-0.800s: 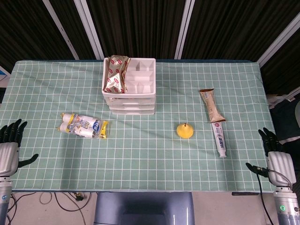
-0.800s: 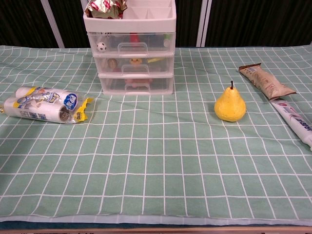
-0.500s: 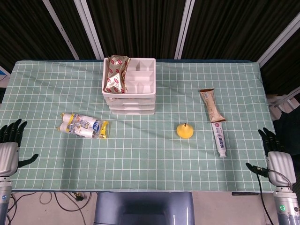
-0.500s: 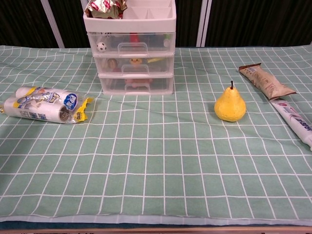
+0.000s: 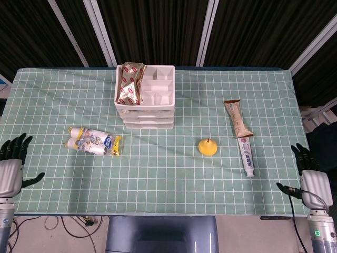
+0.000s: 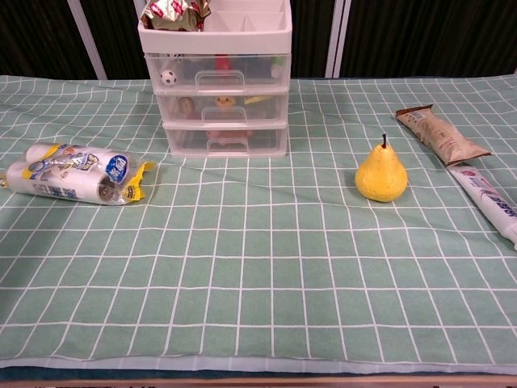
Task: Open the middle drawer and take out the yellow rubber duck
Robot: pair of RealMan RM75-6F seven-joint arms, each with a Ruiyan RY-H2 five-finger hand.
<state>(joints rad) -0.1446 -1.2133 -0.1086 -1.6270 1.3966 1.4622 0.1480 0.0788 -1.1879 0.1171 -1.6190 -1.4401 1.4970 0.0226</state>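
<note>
Head view high, looking down, chest view low, near, both sharing drawer unit [image 5: 145, 97].

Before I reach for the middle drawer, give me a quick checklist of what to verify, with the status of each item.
1. Middle drawer shut, handle facing the robot: ok.
2. Duck inside it: cannot tell; something yellow shows through the front, shape unclear.
3. Left hand holds nothing, fingers apart: ok.
4. Right hand holds nothing, fingers apart: ok.
5. Path to the drawer unit free: ok; the pear and wrapped rolls lie off to the sides.
6. Hands near the handle: not ok; both sit at the table's near corners.
</note>
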